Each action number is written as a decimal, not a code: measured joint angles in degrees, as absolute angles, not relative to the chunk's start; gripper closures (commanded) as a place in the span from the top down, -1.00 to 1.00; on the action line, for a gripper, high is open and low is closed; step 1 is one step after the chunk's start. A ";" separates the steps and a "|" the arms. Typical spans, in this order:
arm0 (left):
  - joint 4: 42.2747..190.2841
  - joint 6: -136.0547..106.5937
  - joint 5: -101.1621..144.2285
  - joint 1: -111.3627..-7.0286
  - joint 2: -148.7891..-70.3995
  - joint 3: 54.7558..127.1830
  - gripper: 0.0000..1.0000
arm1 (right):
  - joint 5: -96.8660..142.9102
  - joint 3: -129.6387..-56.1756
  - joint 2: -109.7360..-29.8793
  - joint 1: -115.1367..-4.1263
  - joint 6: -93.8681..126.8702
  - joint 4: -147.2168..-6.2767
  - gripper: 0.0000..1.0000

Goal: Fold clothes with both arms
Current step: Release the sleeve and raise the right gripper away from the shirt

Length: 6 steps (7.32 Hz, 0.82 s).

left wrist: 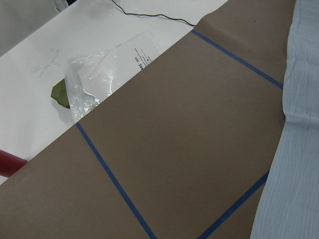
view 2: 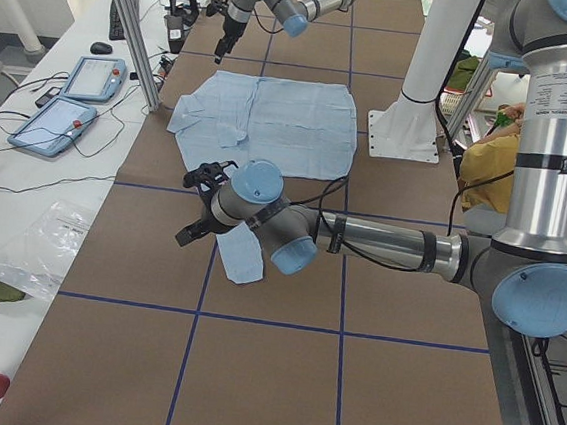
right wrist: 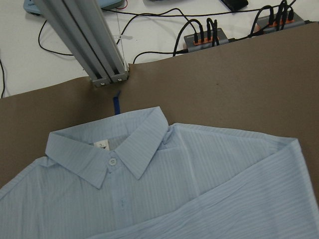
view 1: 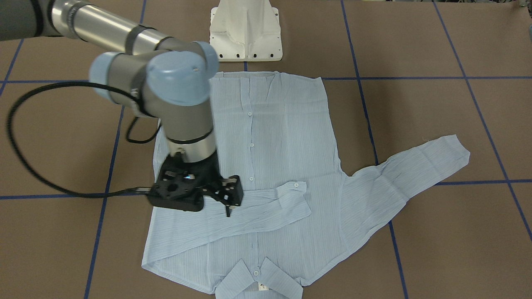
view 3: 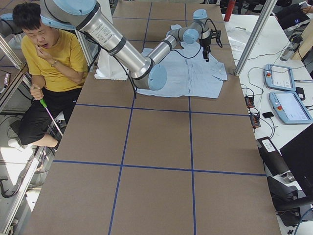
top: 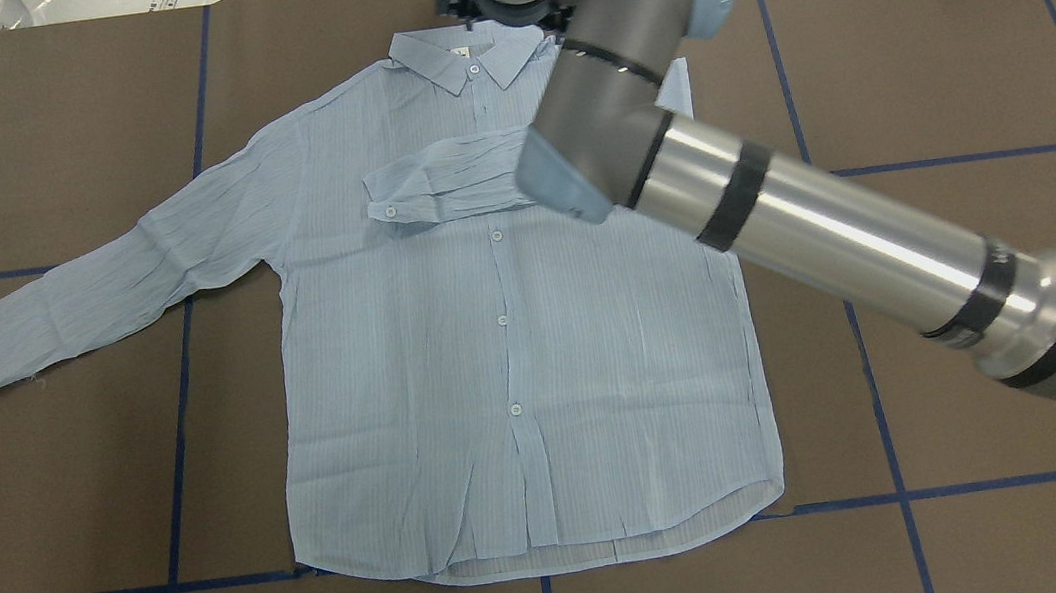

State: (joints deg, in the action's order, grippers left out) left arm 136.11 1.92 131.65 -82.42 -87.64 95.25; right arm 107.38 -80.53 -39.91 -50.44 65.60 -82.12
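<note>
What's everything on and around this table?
shirt: one, light blue, lying flat, one sleeve folded across its chest, the other spread out
table: one, brown with blue tape lines
pedestal: one, white, at the table's edge by the shirt hem
control tablets: two, blue-edged, on the white side bench
plastic bag: one, clear, something green beside it, same bench
person: one, yellow top, seated beside the table
left arm: one, silver-grey, near the spread sleeve; left hand open or shut unclear
right arm: one, silver-grey, reaching over the shirt; right hand above the folded sleeve, unclear
</note>
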 measured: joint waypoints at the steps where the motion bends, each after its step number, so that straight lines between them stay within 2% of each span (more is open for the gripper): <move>1: 140.61 -5.03 130.89 -78.88 -86.65 94.18 1.00 | 113.31 -87.84 -48.40 -55.42 56.70 -82.12 1.00; 3: 156.89 -20.90 125.79 -71.57 -84.13 88.28 1.00 | 124.24 -96.89 -64.00 -66.22 37.27 -81.60 1.00; 5: 167.53 -32.14 118.44 -64.77 -81.97 83.74 0.99 | 130.85 -98.74 -73.85 -75.42 21.54 -81.32 1.00; 6: 169.30 -35.62 116.19 -61.62 -81.44 82.55 0.71 | 132.59 -98.96 -76.39 -77.94 17.68 -81.05 1.00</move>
State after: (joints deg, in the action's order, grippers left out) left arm 169.30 -35.62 116.19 -61.62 -81.44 82.55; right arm 132.59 -98.96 -76.39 -77.94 17.68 -81.05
